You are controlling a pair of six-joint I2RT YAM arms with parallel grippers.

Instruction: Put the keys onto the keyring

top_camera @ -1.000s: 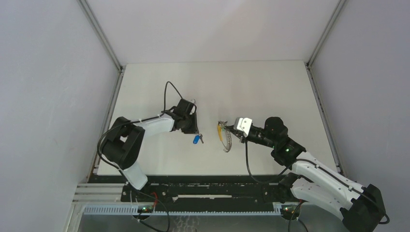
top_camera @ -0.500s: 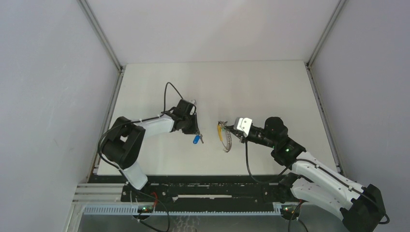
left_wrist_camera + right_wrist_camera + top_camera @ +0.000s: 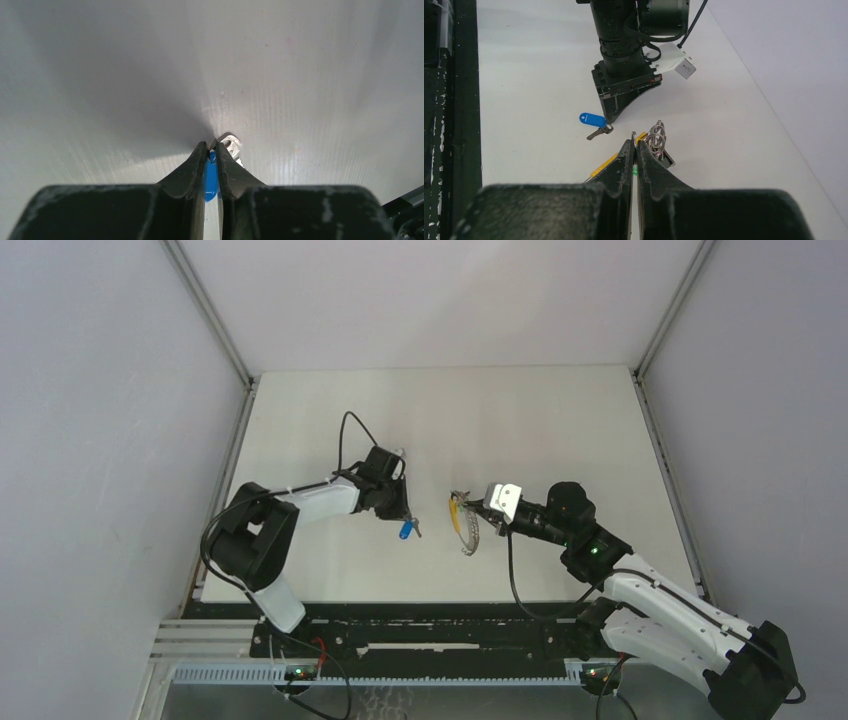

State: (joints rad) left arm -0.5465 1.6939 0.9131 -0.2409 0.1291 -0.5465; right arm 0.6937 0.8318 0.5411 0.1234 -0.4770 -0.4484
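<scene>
Left tool (image 3: 211, 150) narrowed, pinching blue-tagged key (image 3: 211, 177); right tool (image 3: 634, 142) pressed together beside keyring (image 3: 656, 137).

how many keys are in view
1. The blue-tagged key lies on the table, pinched in the left tool. Another may be hidden behind the right tool.

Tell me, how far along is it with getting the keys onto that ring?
Done: nothing yet; no key shows on the keyring. In hand: the left jaws are closed on the blue-tagged key, which lies on the table. The right jaws are shut at the keyring's yellow tab, though a grip isn't certain. Left: threading the blue-tagged key, then any other key; none is visible.
</scene>
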